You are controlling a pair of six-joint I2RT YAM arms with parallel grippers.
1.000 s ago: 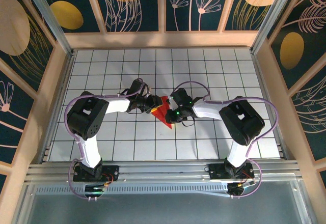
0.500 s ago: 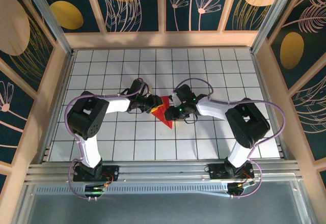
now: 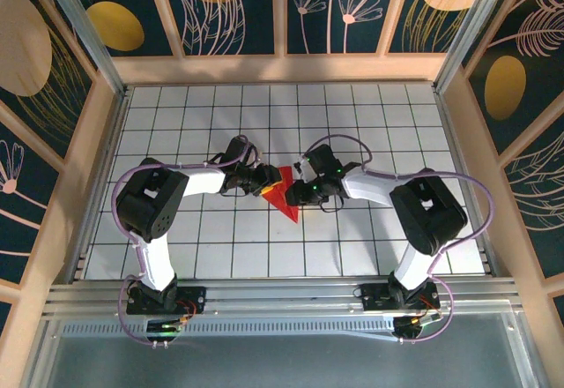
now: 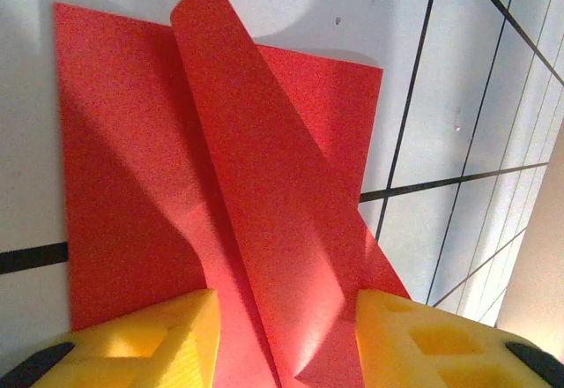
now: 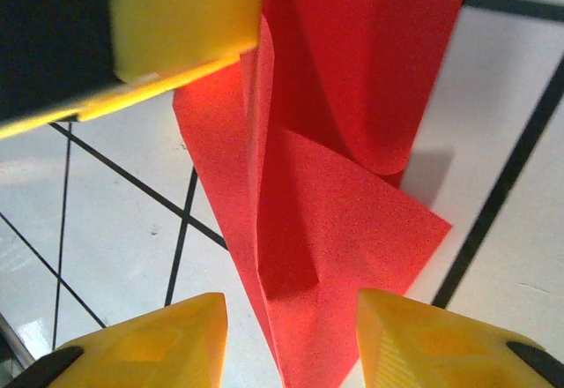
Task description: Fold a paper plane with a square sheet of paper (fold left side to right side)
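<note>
My left claw (image 4: 282, 304), at nine o'clock of the square sheet of paper (image 3: 284, 198), stands spread, a raised flap running between its fingers. The sheet lies mid-table, partly creased; I judge several folds remain. At three o'clock, my right claw (image 5: 289, 304) is spread too, pinching nothing. No writing is readable.

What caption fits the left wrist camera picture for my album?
Half-folded red paper on the white grid table, one flap raised between the open yellow fingers of the left claw.
</note>
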